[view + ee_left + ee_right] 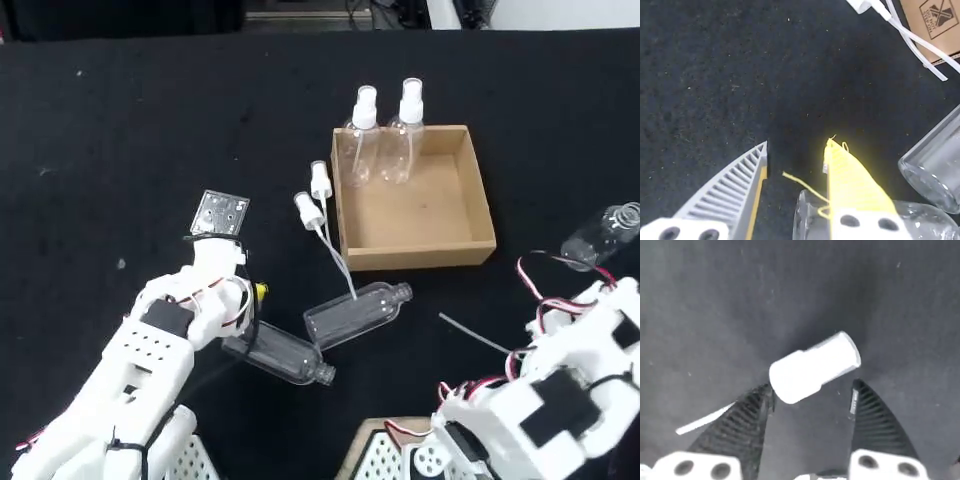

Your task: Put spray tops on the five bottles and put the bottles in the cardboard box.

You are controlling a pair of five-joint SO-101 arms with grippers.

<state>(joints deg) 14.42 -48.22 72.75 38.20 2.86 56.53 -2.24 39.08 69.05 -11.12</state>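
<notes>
- Right pincer, down at the near edge, is spread wide and grasping nothing. A loose spray top lies on the black tabletop between its jaws, not yet pinched.
- Left pincer is likewise released, low over the tabletop, beside an uncapped bottle lying on its side.
- Just past that, a second uncapped bottle lies near the front wall of the cardboard box.
- Off to the right of the box lies a third bare bottle, well apart from the others.
- Beside the box's left wall lie an upper spray top and a lower spray top, their dip tubes trailing toward the near side.
- Done so far: a capped bottle and its capped neighbour are inside the box, leaning at its far wall.
- By my reckoning, three bottles are left to be topped and boxed, so under half is done.
</notes>
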